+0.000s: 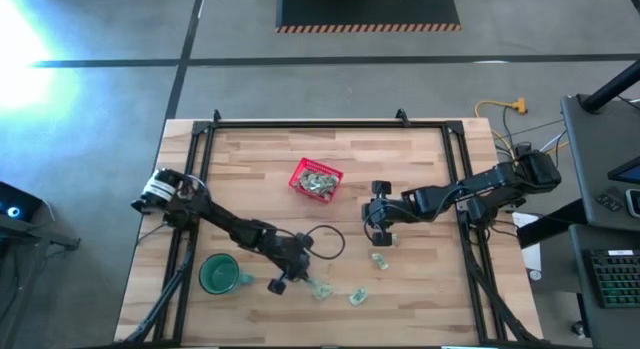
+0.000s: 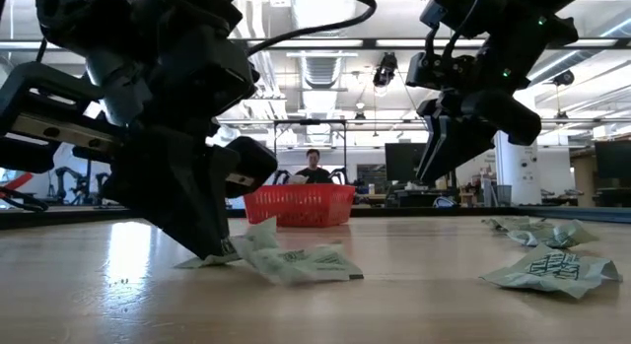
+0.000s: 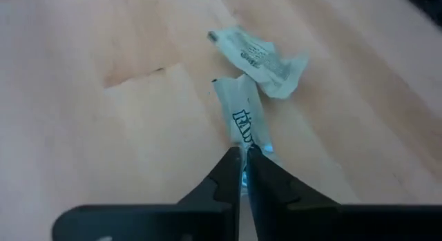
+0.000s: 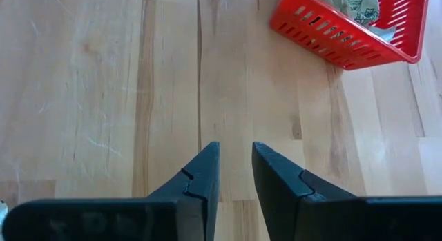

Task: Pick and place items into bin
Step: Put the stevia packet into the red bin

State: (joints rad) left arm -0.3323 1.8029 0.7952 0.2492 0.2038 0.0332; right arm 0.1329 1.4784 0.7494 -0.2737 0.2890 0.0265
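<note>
The left gripper (image 1: 283,282) is down at the table (image 1: 260,169), near the front edge and a little left of the middle. Its fingers (image 3: 228,173) are pressed together on the end of a flat wrapped piece (image 3: 243,120), pinching it against the wood. In the low view the same gripper (image 2: 212,247) stands with its tips on the surface and the pale wrapper (image 2: 296,260) trails out beside it. A second, more crumpled piece (image 3: 261,56) lies just beyond the pinched one, touching or nearly touching its far end.

The right gripper (image 1: 378,229) hangs above the table right of the middle, with its fingers (image 4: 200,182) slightly spread and nothing between them. Bare wood shows in the narrow gap. In the low view it (image 2: 439,152) is clear of the surface.

The red basket (image 1: 316,180) sits near the centre of the table, towards the back edge, turned at an angle. Several wrapped pieces (image 1: 320,179) already lie inside it. In the right wrist view its mesh wall (image 4: 345,41) shows well ahead of the fingers.

Loose pieces remain on the table: two close by the right gripper (image 1: 380,259), and two near the front edge (image 1: 320,289) (image 1: 357,297). A green mug (image 1: 218,274) stands near the front left corner, close beside the left arm.

A person (image 2: 314,167) sits in the room behind the table.
</note>
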